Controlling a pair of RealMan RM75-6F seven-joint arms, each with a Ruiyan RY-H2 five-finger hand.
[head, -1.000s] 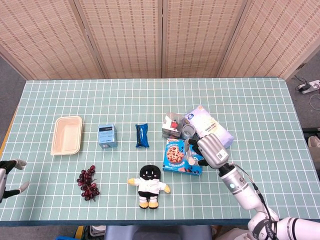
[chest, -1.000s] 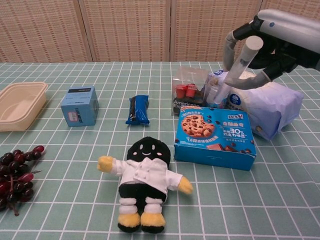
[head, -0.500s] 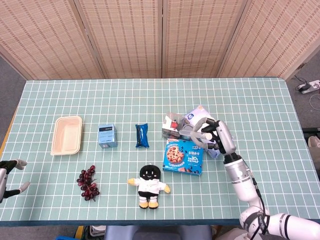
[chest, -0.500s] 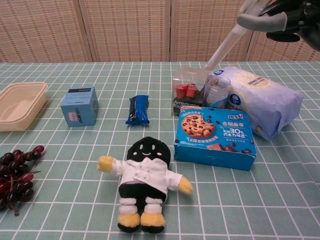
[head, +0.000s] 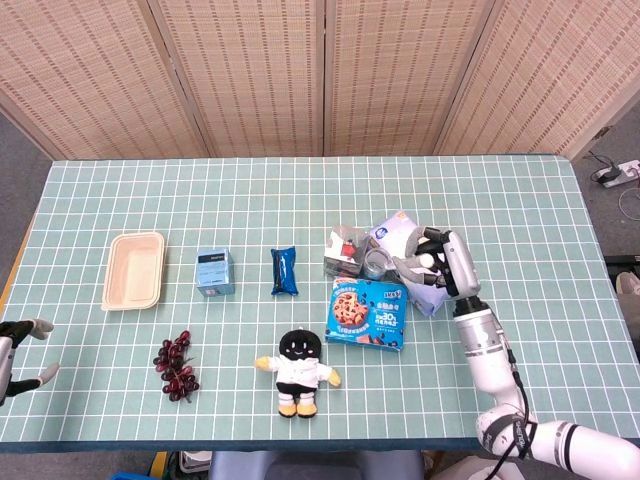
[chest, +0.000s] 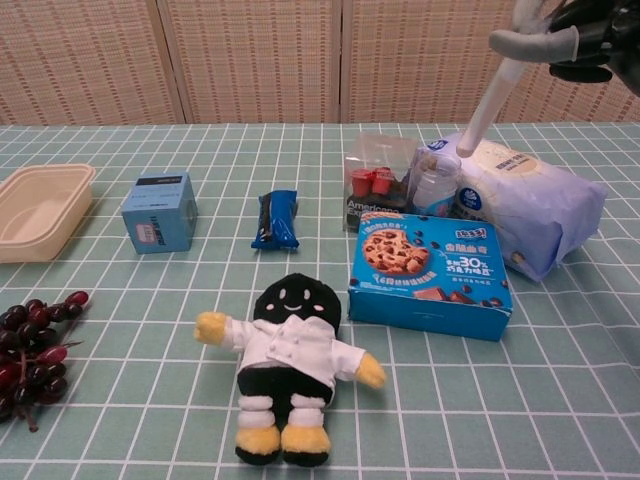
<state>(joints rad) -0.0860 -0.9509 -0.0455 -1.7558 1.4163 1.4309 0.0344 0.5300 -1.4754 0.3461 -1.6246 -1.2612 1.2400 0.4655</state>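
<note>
My right hand hovers above the white and lavender bag, holding a whitish translucent stick. In the chest view the right hand is at the top right, fingers closed on the stick, with its end reaching down toward the bag without clearly touching it. Just left of the bag stand a small clear jar and a clear box of cups. A blue cookie box lies in front of them. My left hand stays at the table's near left edge with fingers spread, holding nothing.
A plush doll lies near the front edge, with dark grapes to its left. Further back, from left to right, are a beige tray, a small blue box and a dark blue snack bar.
My right hand has risen from over the cookie box and jar and moved back and right, over the bag. The left hand and all objects but the held stick stay put.
</note>
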